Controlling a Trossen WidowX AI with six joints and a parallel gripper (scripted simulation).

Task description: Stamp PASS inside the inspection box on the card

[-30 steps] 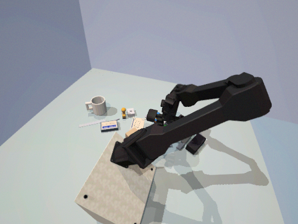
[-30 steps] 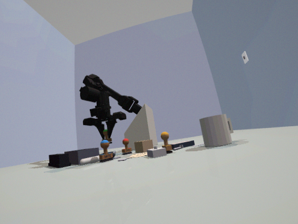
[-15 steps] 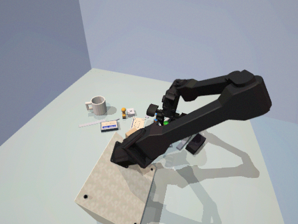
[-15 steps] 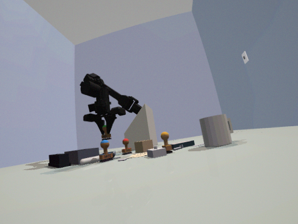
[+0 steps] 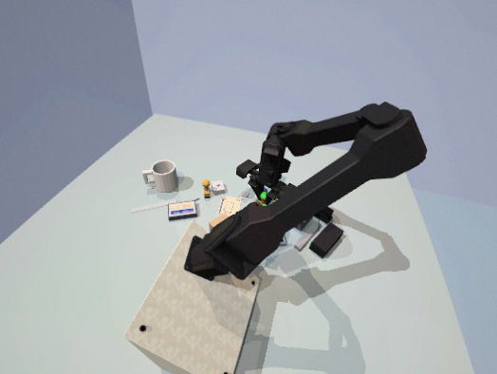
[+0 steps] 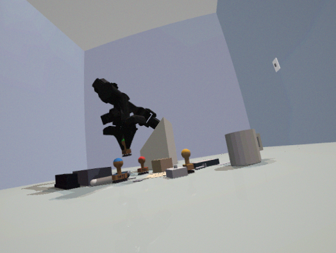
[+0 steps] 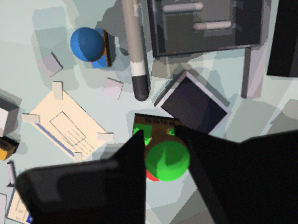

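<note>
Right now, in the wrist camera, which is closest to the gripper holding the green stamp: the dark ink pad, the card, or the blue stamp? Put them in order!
From the gripper, shut on the green stamp:
1. Dark ink pad, just above it and slightly right.
2. Card, off to the left.
3. Blue stamp, far up in the upper left.

An inspection or office work station: round the cream card (image 7: 67,126) on the pale table (image 5: 85,266) stand knobbed stamps (image 6: 119,170), an ink pad (image 7: 195,102), a marker (image 7: 136,50) and a mug (image 5: 164,175).
</note>
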